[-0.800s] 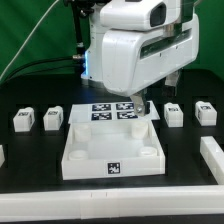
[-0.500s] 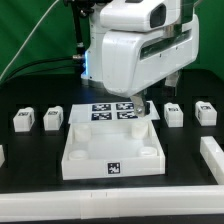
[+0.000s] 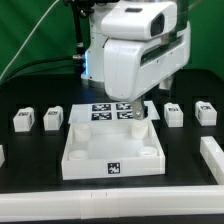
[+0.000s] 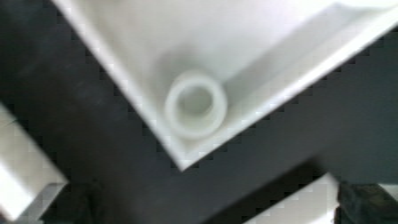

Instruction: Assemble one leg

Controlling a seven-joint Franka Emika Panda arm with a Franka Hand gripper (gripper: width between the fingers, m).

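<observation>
Four legs stand on the black table: two at the exterior view's left (image 3: 24,120) (image 3: 53,119) and two at its right (image 3: 172,114) (image 3: 206,112); each is a small white block with a tag. My gripper (image 3: 137,106) hangs over the front right corner of the large white tray-like piece (image 3: 110,165), mostly hidden by the arm's white body. In the wrist view the gripper (image 4: 199,212) looks down on that tray corner and its round socket (image 4: 192,105). The dark fingers (image 4: 365,198) stand wide apart with nothing between them.
The marker board (image 3: 106,110) lies behind the tray, partly under the arm. A long white bar (image 3: 212,154) lies at the exterior view's right edge. Another white piece (image 3: 2,155) shows at the left edge.
The arm has come down a little and shifted slightly toward the exterior view's left above the tray's front right corner. The tray and the legs have not moved.
</observation>
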